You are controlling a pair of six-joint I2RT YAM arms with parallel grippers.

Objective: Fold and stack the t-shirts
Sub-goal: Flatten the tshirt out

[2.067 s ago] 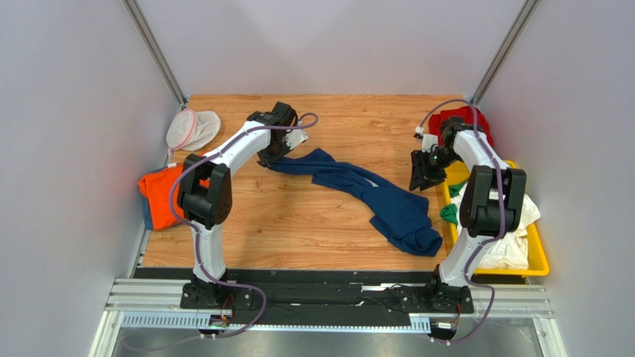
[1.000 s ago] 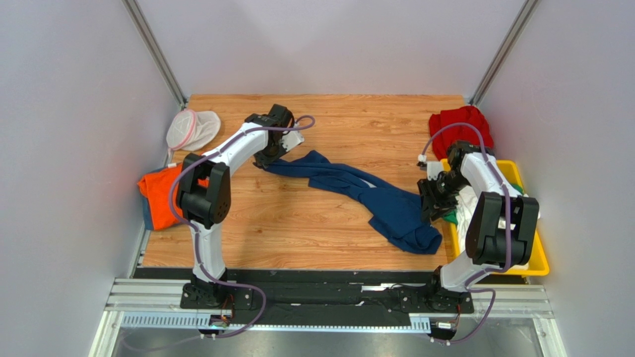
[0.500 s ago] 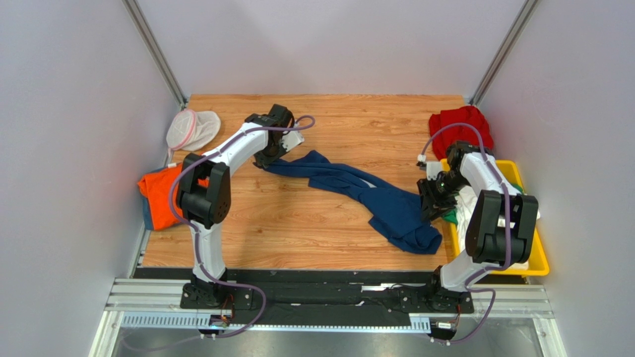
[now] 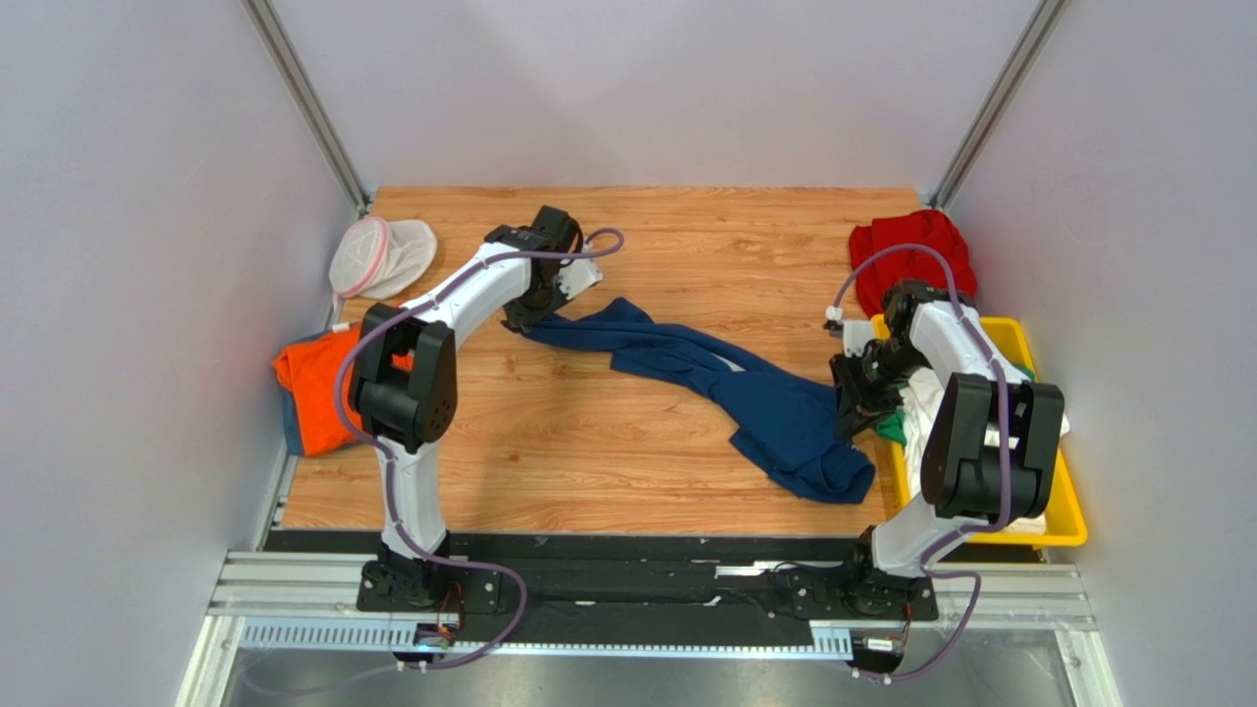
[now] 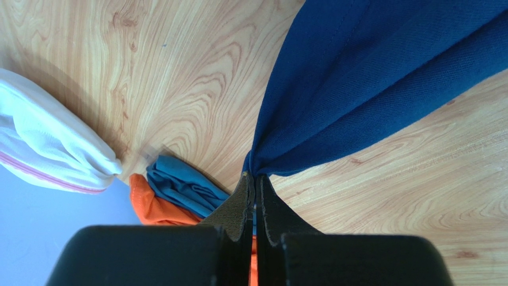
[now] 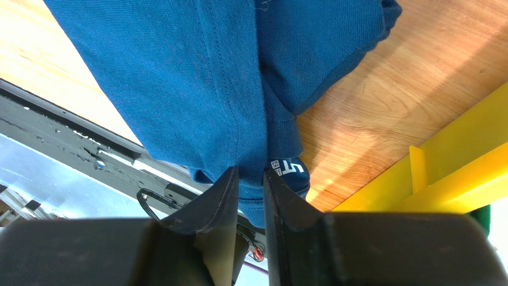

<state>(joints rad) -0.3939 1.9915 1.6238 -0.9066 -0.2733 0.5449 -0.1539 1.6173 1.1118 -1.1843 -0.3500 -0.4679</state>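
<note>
Our left gripper (image 5: 255,180) is pinched tight on one end of the navy t-shirt (image 5: 369,77); our right gripper (image 6: 250,176) is closing on a fold at its other end. Between them we see it lying in a diagonal band across the worktop (image 4: 590,442).

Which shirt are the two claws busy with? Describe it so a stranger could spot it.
On the wooden table, look at the middle: the navy blue t-shirt lies in a diagonal band from the left claw to the right claw by the yellow bin. It alone is stretched out; the orange t-shirt and red t-shirt sit bunched at the edges.
</note>
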